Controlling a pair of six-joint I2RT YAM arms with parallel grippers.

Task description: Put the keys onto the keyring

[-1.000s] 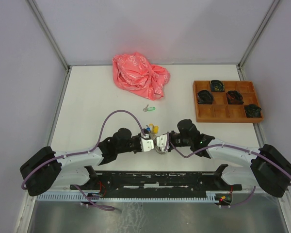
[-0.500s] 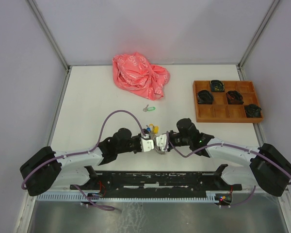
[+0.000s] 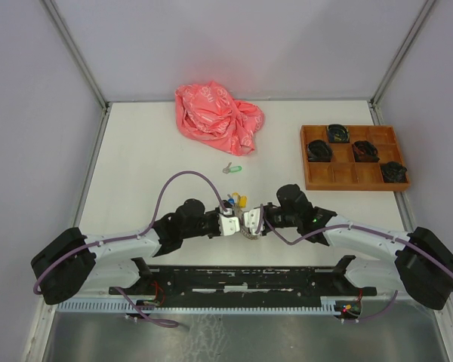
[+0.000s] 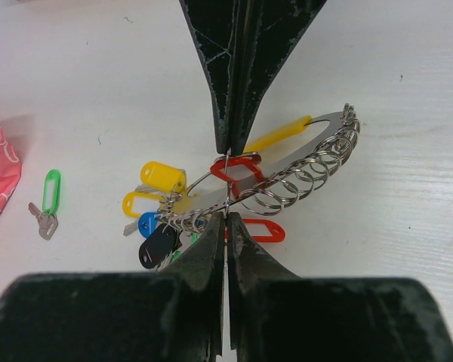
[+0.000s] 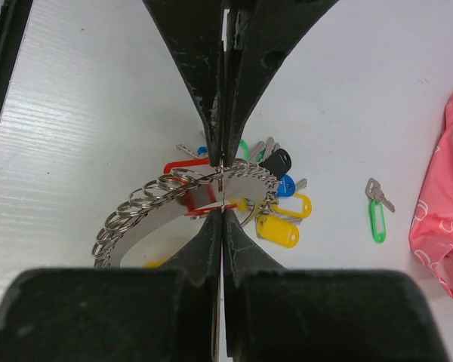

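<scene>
Plainly, the left claw [image 4: 225,220] is pinched together, and between its tips runs a thin wire loop of the keyring [image 4: 326,125]. The right claw [image 4: 229,148] meets it nose to nose from the other side. It is also pressed together and seems to be nipping the same loop, though which strand each one grips is too fine to tell. Neither claw has a gap between its fingers.

Just around the tips lies the keyring itself, a flat curved metal band strung with many small rings. It is held up off the bench [image 3: 143,151] by the claws, close to the near edge, about midway along it. A red tag [image 4: 238,169] sits against the band right beside the claw tips. I cannot tell whether its key is already threaded or only lying there. The bunched keys [image 4: 157,197], with yellow and blue tags, crowd one end of the band.

Farther out, the green-tagged key [image 4: 49,210] lies alone on the bench toward the middle, well apart from the keyring and touching nothing. Beyond it, a pink bag [image 3: 217,117] sits by the far edge, and a wooden tray [image 3: 312,181] sits near the far right corner.

As I judge it, the task is at most half done. The green-tagged key has yet to be fetched and threaded, and the red one looks to be the job in hand.
</scene>
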